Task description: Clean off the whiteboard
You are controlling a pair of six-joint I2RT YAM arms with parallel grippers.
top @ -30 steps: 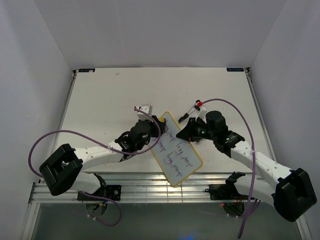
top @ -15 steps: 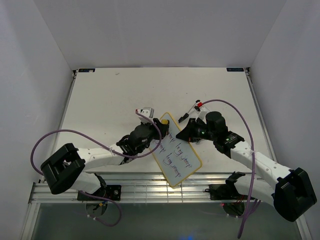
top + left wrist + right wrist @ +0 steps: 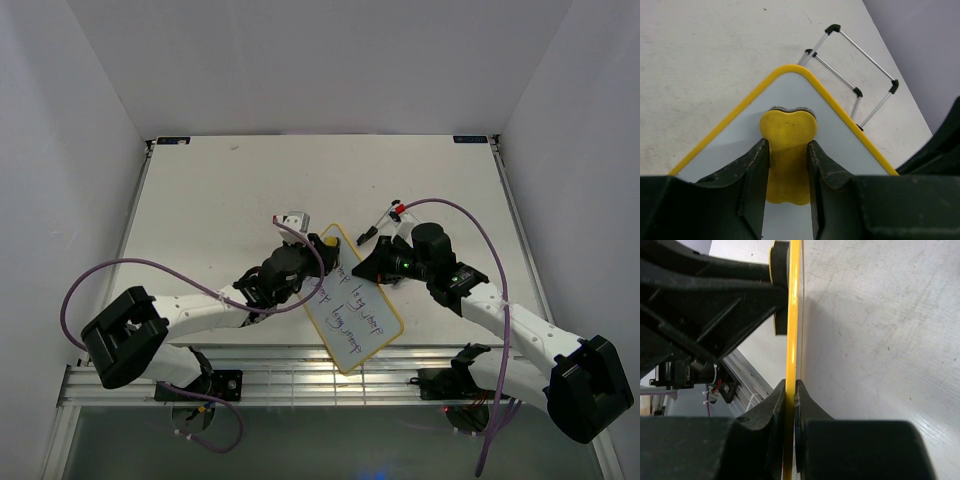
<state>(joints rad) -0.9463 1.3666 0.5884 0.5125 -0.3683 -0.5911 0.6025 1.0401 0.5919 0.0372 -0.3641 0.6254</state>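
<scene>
Above the table (image 3: 220, 190), the whiteboard (image 3: 355, 312) is held slantwise between the two arms, and its thin yellow frame is pinched between the fingers of the right gripper (image 3: 790, 385), which are pressed together on the rim so that the board is seen edge-on from that wrist. Whether the board is held flat or is tipped up cannot be told. The left gripper (image 3: 787, 150) is closed on the eraser (image 3: 788, 126), which is clamped at its waist between the two fingers and pressed to the board's face just inside the rounded far corner. Ahead of the left fingertips only bare white surface and the frame are seen, and beyond that corner a thin wire stand (image 3: 855, 75) with black tips lies on the table. Behind those fingers, toward the arm bases, three lines of purple writing (image 3: 358, 300) are spread across most of the board. The task is therefore judged to be at an early stage: the board is steadied and the eraser is in contact at one corner, but nearly all of the writing is left to be wiped.
</scene>
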